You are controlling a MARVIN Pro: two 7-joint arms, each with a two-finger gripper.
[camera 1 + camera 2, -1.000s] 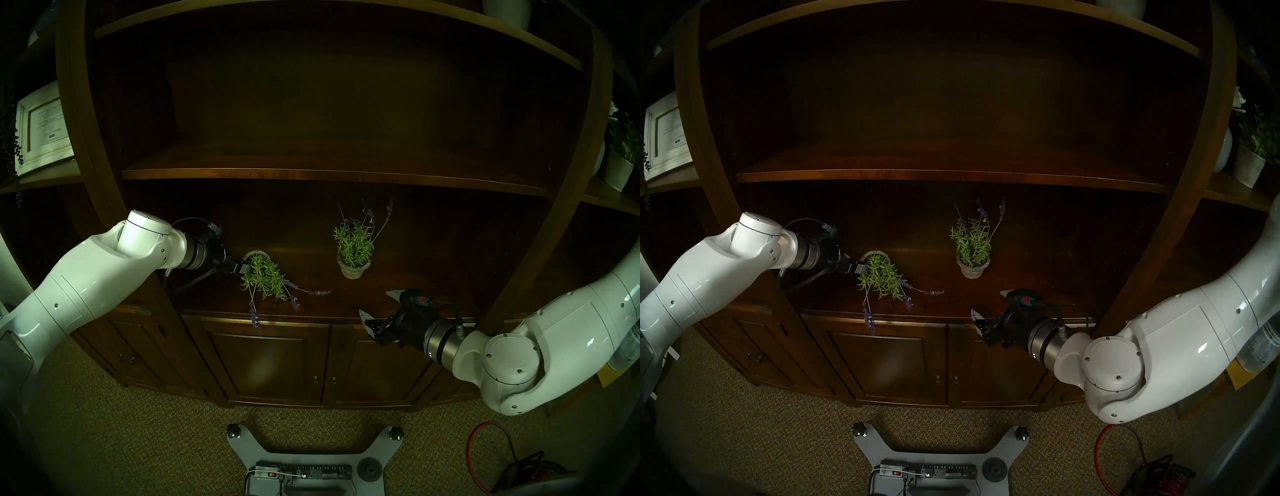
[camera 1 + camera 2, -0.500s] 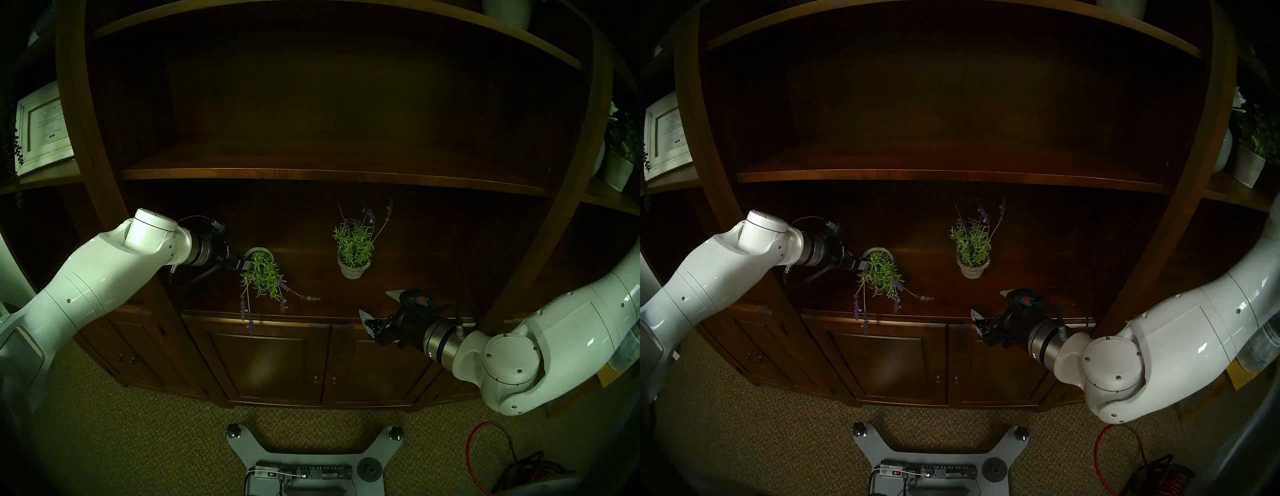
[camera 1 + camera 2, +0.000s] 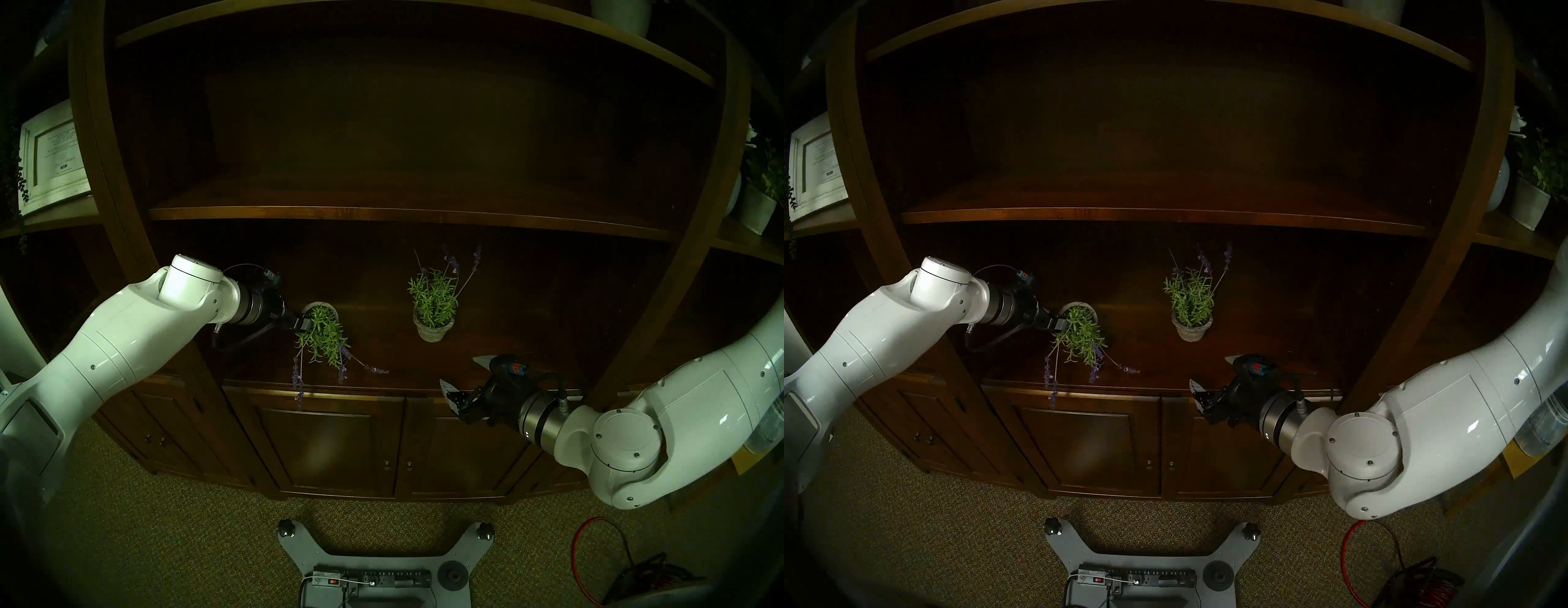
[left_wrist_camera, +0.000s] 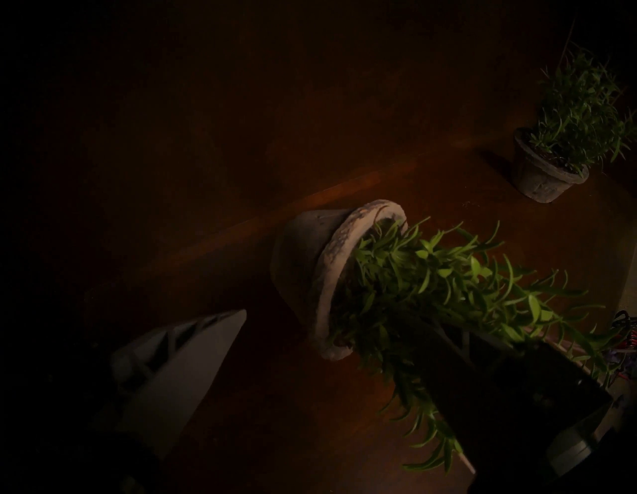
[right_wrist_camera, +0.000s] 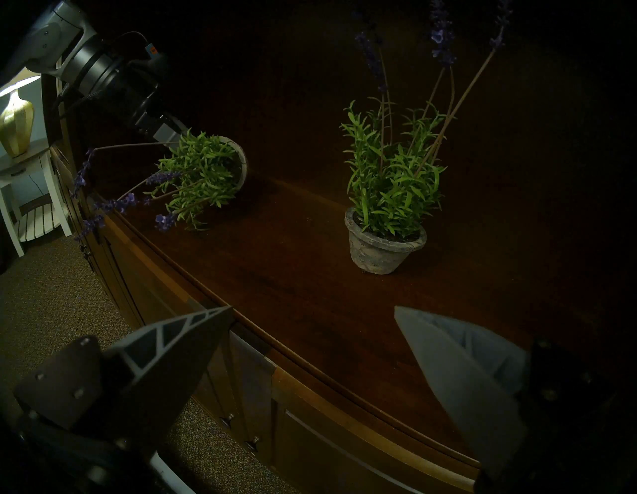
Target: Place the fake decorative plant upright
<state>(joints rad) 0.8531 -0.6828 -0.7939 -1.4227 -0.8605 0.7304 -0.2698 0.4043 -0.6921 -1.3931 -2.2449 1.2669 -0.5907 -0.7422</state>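
Observation:
The fake plant (image 3: 324, 339) lies tipped on the dark wooden shelf (image 3: 394, 365), its grey pot (image 3: 319, 306) toward the back and its purple flower stems hanging over the front edge. My left gripper (image 3: 303, 323) is open at the pot's rim. In the left wrist view, one finger (image 4: 193, 362) stands clear on the pot's (image 4: 303, 262) outer side. The other finger is buried in the foliage (image 4: 431, 283). My right gripper (image 3: 460, 371) hangs open and empty at the shelf's front edge, to the right. The right wrist view shows the tipped plant (image 5: 200, 172) far left.
A second lavender plant (image 3: 432, 297) stands upright in its pot at mid-shelf, right of the tipped one. The shelf board above (image 3: 382, 212) is low overhead. The cabinet's left post (image 3: 127, 237) is close to my left forearm. A red cable (image 3: 594, 547) lies on the carpet.
My left gripper has pushed in toward the pot's rim. The tipped plant has turned a little, its flower stems swinging left. The right arm has not moved.

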